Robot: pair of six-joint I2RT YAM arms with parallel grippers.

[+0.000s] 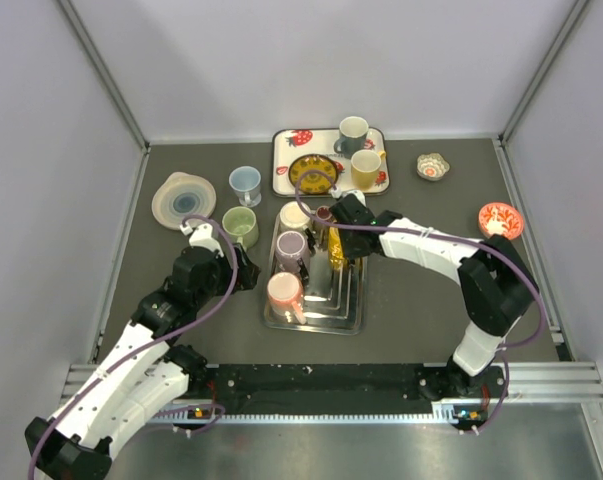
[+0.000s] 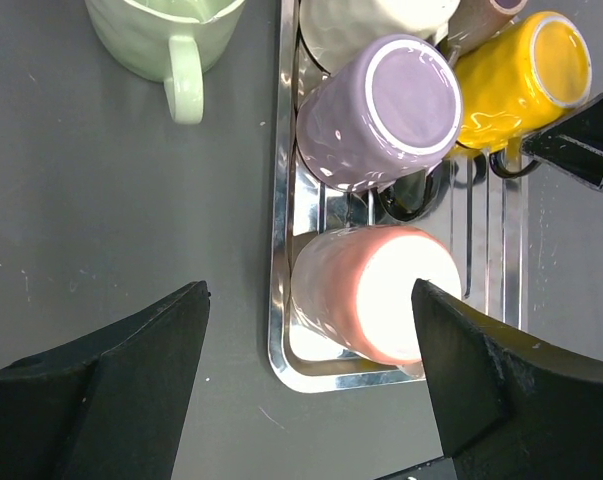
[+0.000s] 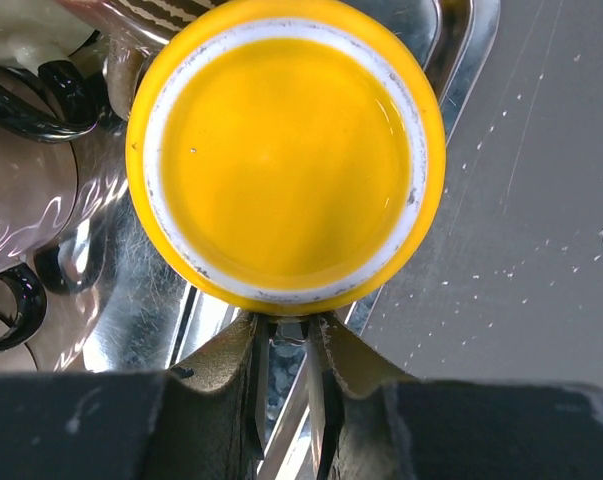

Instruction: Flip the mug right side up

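Several mugs stand upside down on a metal drying tray (image 1: pixel 316 318). A yellow mug (image 1: pixel 335 246) is at its far right, base toward the camera in the right wrist view (image 3: pixel 286 150). My right gripper (image 1: pixel 343 238) is shut at the mug's near side (image 3: pixel 286 340), seemingly on its yellow handle (image 2: pixel 503 165), which the mug body hides in the right wrist view. My left gripper (image 2: pixel 311 380) is open and empty, hovering over the table left of the tray, with a pink mug (image 2: pixel 381 290) just ahead of it. A purple mug (image 2: pixel 381 110) stands beyond the pink one.
A green mug (image 1: pixel 240 224) sits upright left of the tray. A cream mug (image 1: pixel 295 214) is at the tray's far end. Behind it lies a strawberry tray (image 1: pixel 281 180) with two mugs and a bowl. A blue cup (image 1: pixel 245 182), plate (image 1: pixel 183 197) and two bowls (image 1: pixel 500 218) lie around.
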